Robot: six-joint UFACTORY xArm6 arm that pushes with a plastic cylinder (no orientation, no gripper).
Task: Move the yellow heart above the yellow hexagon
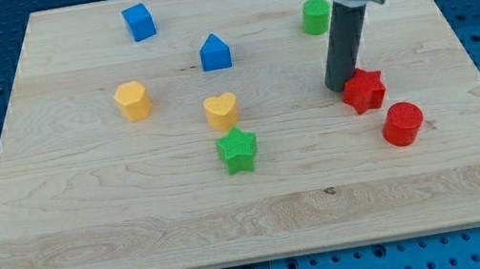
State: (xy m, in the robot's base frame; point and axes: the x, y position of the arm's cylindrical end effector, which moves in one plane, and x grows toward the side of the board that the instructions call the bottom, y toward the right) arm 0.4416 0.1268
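Nearest on the wooden board [140,237]: a red round block [403,123] on the right and a green star [238,148] near the middle.

A little farther back: a red star [364,90] on the right, with my tip [342,86] just beside it on its left, maybe touching it; hard to tell. No fingers here at all, only a straight dark rod, so nothing to open or close and nothing held.

At about the same depth, near the middle: the yellow heart [222,110], just behind the green star and very close to it. Off to the left and a bit farther back: the yellow hexagon [132,100]. So the heart sits to the right of the hexagon and nearer, not on its far side.

Farther back again: a blue house-shaped block [215,52] behind the heart, a green round block [317,16] on the right, and a blue cube [138,22] at the far left.

Task not done yet, and looks barely begun. Tip well apart from the heart, over on the right. Still to do, by the look of it: bring the tip over to the heart, then push it left and far, past the hexagon, into the open spot between the hexagon and the blue cube. Blue house block close to that path, so easy to bump.
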